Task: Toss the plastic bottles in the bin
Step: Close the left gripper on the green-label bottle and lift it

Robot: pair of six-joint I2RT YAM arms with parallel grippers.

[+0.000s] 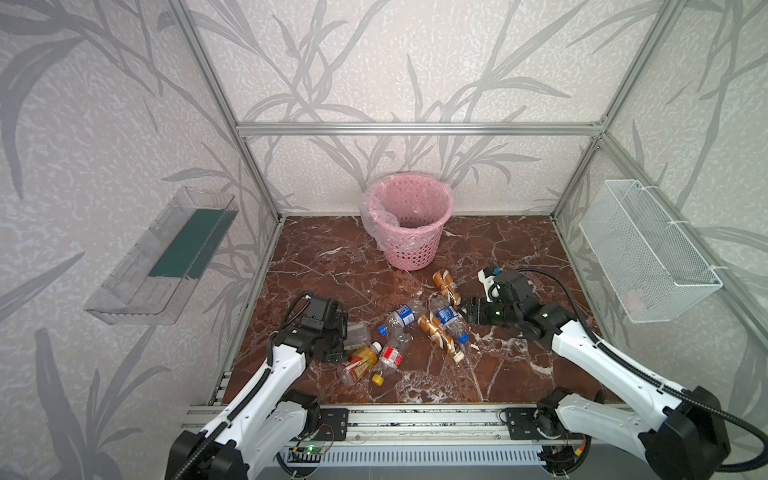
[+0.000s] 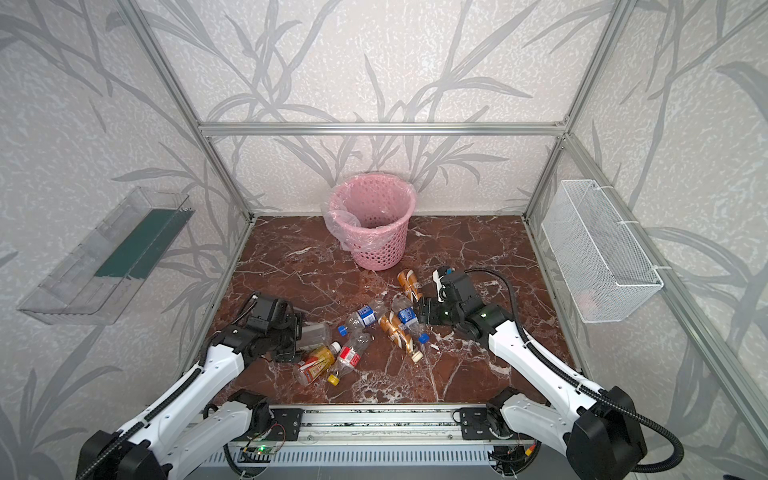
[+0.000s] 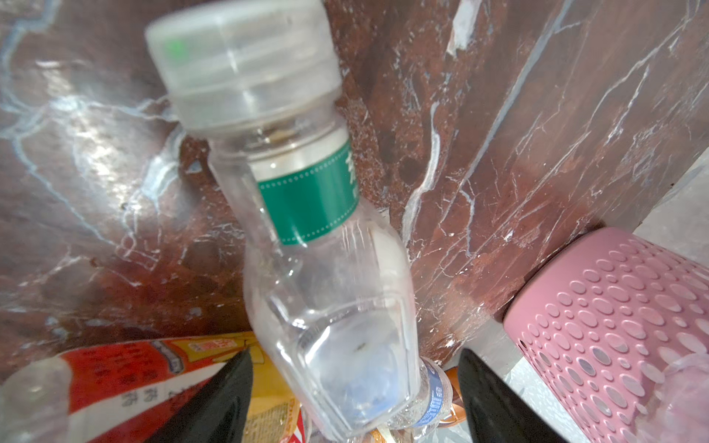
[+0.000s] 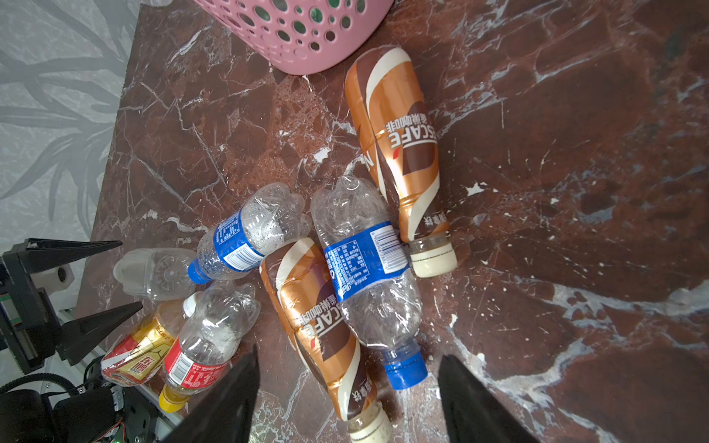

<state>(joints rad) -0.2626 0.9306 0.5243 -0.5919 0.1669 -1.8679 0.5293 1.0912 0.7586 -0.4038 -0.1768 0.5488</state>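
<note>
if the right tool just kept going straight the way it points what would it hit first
Probably the clear blue-label bottle, at its blue cap end, lying just ahead of the open right tool. The orange-brown bottle lies right beside it, so depth leaves some doubt.

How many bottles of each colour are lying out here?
Orange-brown bottles: 2
Blue-label bottles: 2
Red-label bottle: 1
Yellow-and-red bottle: 1
Green-label bottle: 1
Total: 7
</note>
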